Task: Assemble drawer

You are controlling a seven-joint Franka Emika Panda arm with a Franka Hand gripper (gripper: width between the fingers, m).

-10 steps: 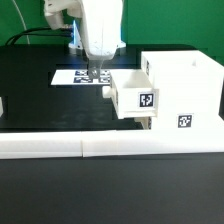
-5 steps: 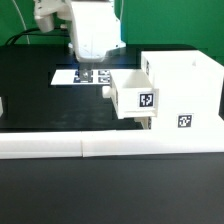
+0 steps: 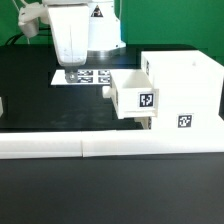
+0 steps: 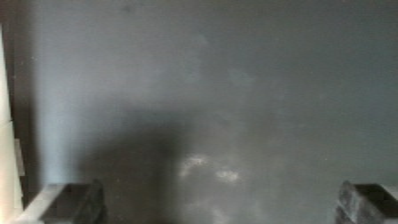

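One drawer housing (image 3: 182,92), white and boxy, stands on the black table (image 3: 40,100) at about three o'clock in the exterior view. One tray (image 3: 137,93) sits partly pushed into its open face, sticking out toward nine o'clock. Two square tags show, one on the tray's front and one on the housing's side. One marker board (image 3: 92,77) lies flat at about eleven o'clock from the tray, right beside it in view. One long white border rail (image 3: 100,148) runs along six o'clock. The gripper (image 4: 217,200) hangs above the table at eleven o'clock, its two fingers (image 4: 71,202) spread wide with nothing between them.
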